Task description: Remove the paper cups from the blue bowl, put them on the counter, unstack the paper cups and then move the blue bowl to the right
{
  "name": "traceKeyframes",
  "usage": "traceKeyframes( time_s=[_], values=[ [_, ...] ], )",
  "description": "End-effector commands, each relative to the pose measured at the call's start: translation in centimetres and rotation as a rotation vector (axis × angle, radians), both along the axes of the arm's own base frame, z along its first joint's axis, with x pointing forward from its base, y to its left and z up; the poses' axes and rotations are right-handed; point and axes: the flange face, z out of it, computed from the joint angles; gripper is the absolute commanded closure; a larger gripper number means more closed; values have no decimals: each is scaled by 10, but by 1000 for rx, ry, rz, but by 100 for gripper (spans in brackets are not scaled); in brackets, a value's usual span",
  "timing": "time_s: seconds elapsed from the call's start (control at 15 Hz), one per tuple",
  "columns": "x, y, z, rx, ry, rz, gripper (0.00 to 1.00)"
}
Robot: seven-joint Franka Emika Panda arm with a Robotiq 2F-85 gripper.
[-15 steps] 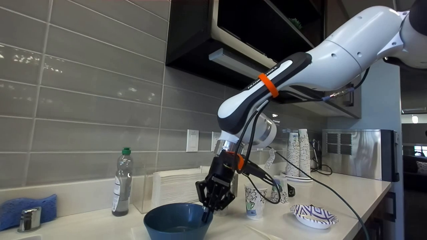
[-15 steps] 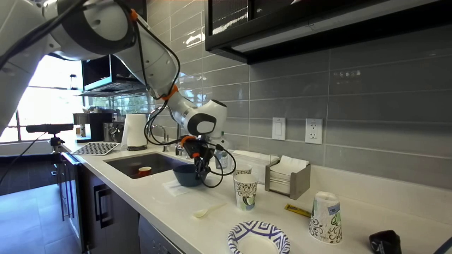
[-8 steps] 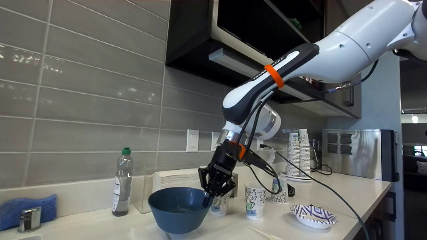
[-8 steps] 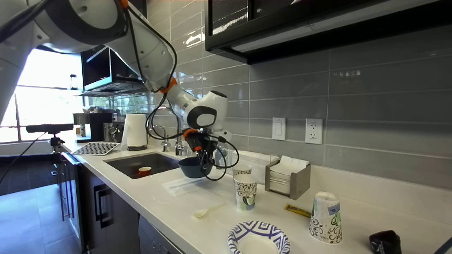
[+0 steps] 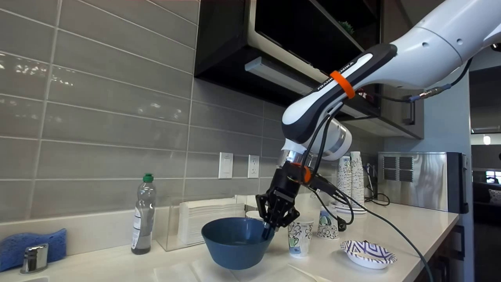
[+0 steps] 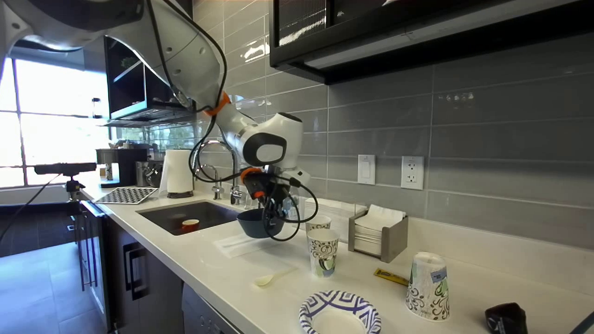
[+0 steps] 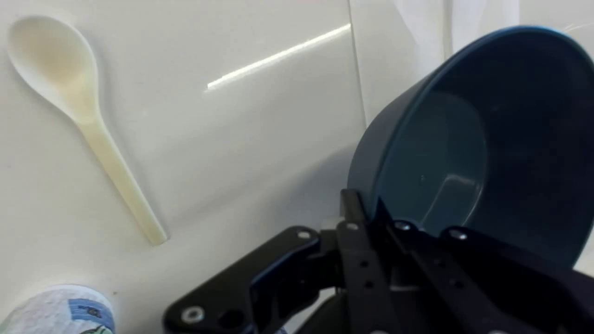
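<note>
Three paper cups (image 6: 323, 255) stand separately on the counter (image 6: 227, 271), outside the blue bowl (image 5: 236, 252); removal and unstacking look done. The gripper (image 7: 365, 208) pinches the bowl's right rim between its fingers, apparently raised; the rightward move looks unfinished. The arm (image 5: 395, 70) reads "FRANK…MIKA", its middle covered.

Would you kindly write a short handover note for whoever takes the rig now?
Gripper: shut on the blue bowl by its rim; bowl seems held above the counter.
Upright paper cup, second upright cup and upside-down paper cup: standing separately on the counter.
Done: no cups show in the bowl; they look unstacked.
Left, I think: move bowl right, set down, release.
</note>
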Motion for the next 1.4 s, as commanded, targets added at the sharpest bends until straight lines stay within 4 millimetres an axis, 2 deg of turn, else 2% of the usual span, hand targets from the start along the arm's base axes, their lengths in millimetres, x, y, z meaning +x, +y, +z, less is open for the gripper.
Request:
traceKeyframes(
  time_s=[0.0, 0.53, 0.8, 1.33],
  values=[
    [-26, -16, 6, -9, -14, -49, 99],
    [-57, -47, -14, -23, 12, -124, 99],
    [-68, -54, -21, -16, 21, -150, 99],
    [-76, -57, -31, -3, 28, -182, 99]
  ],
)
